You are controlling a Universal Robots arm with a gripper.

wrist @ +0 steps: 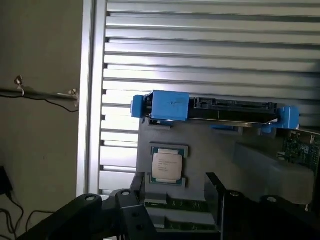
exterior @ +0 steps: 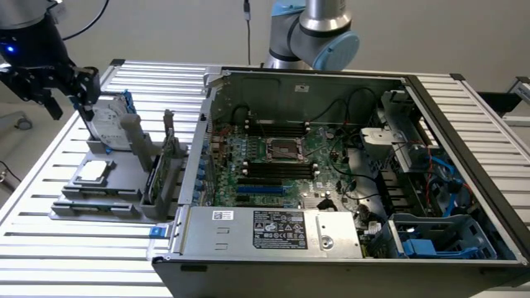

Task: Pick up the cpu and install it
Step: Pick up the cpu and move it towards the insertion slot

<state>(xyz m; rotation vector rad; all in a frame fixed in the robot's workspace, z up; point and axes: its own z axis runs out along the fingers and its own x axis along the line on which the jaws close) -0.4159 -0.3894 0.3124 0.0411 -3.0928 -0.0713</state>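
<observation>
Wrist view: gripper (wrist: 175, 189) spread wide and empty, poised over the cpu (wrist: 167, 166), which lies flat, metal lid up, in a recess of the grey fixture (wrist: 210, 147), probably so the fingers can straddle its edges.

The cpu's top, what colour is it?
Silvery grey with small dark print. The cpu shows best in the wrist view.

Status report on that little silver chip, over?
Jaws open, above grey holder. Cpu lying in it, not gripped. Upright hard drive close beside.
</observation>
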